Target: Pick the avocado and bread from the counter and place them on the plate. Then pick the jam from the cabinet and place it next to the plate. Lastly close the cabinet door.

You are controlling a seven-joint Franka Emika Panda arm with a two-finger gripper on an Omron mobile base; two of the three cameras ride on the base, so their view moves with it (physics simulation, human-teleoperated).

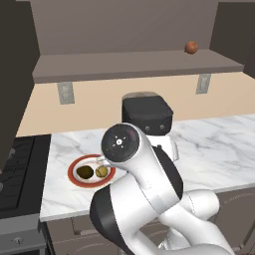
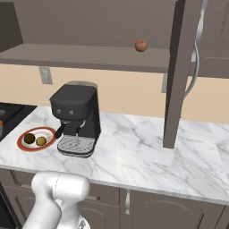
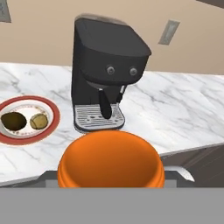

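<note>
Jam (image 3: 111, 159) in pincer, above counter (image 3: 183, 109) edge

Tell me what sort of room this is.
A kitchen, rendered rather than real: a marble counter carries a coffee machine and a plate of food, a stove sits at its end, and wall cabinets hang above.

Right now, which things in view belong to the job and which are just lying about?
Job:
- avocado and bread, both on the plate
- jam, held in the pincer
- counter
- cabinet, door open

Lying about:
- espresso machine
- reddish-brown ball on the cabinet shelf
- stove
</note>
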